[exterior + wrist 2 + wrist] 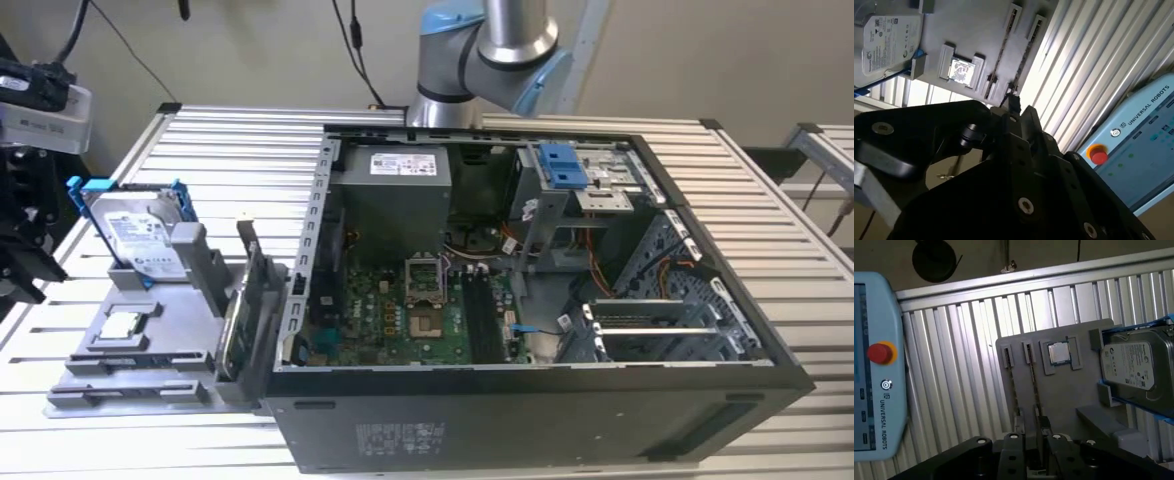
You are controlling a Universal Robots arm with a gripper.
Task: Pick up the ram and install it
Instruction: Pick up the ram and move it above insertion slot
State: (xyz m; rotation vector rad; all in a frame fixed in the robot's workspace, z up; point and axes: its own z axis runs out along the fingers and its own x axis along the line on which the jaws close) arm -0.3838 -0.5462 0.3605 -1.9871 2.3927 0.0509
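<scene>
The ram (238,322) is a thin dark green stick standing on its long edge in a slot of the grey fixture (134,350), at the exterior view's left beside the open computer case (534,300). Both wrist views show it edge-on as a narrow dark strip (1033,385) (1024,60), with a second similar strip in the slot beside it. My gripper (1034,447) (1016,106) is black and hangs off the fixture's slot end, pointing along the strips and apart from them. It is at the exterior view's left edge (20,250). It holds nothing.
On the fixture lie a silver hard drive in a blue frame (134,235) and a square chip (1058,353). A pale blue pendant with a red button (880,353) lies on the ribbed metal table (954,365). The case's green motherboard (400,310) has upright slots.
</scene>
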